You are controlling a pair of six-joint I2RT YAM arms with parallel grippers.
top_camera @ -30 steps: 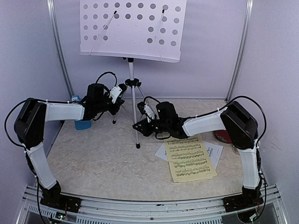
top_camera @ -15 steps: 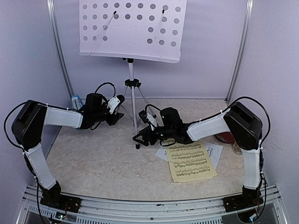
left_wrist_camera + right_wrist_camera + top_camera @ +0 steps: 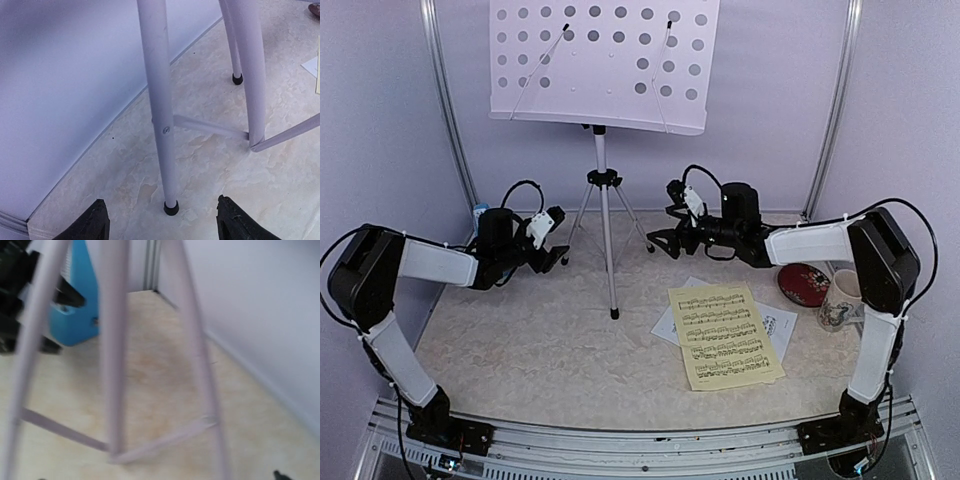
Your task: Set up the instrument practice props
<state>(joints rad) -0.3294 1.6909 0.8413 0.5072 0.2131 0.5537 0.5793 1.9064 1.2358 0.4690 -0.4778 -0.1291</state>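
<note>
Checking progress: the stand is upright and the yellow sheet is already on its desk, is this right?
The stand is upright, but the yellow sheet lies on the table, partly over the white sheet; the top view shows it.

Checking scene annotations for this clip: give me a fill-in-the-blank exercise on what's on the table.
The white sheet lies under a sheet coloured ____.
The music stand rests on ____ legs.
The left hand and right hand are both ____.
Missing words: yellow; three; open.
</note>
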